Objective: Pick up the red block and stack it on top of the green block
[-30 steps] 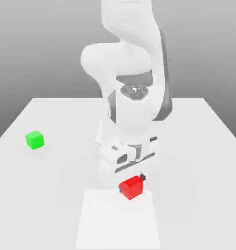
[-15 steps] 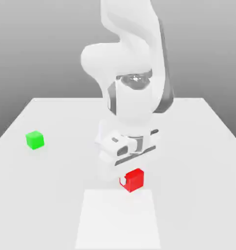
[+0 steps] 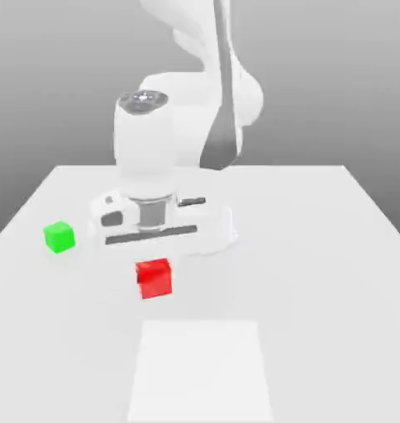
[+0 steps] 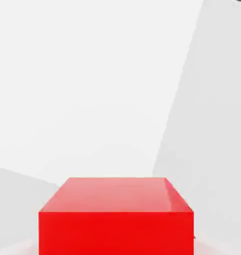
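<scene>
The red block [image 3: 154, 278] sat clamped between my closed fingers, off the white table [image 3: 319, 273], right of the green block [image 3: 59, 237] in the exterior view.

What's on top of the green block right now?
Nothing: the green block has a bare top. The red block hangs under the end effector, off toward the exterior view's right.

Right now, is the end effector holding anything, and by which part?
Yes: the end effector is shut on the red block, gripping its upper part and holding it above the table.
</scene>
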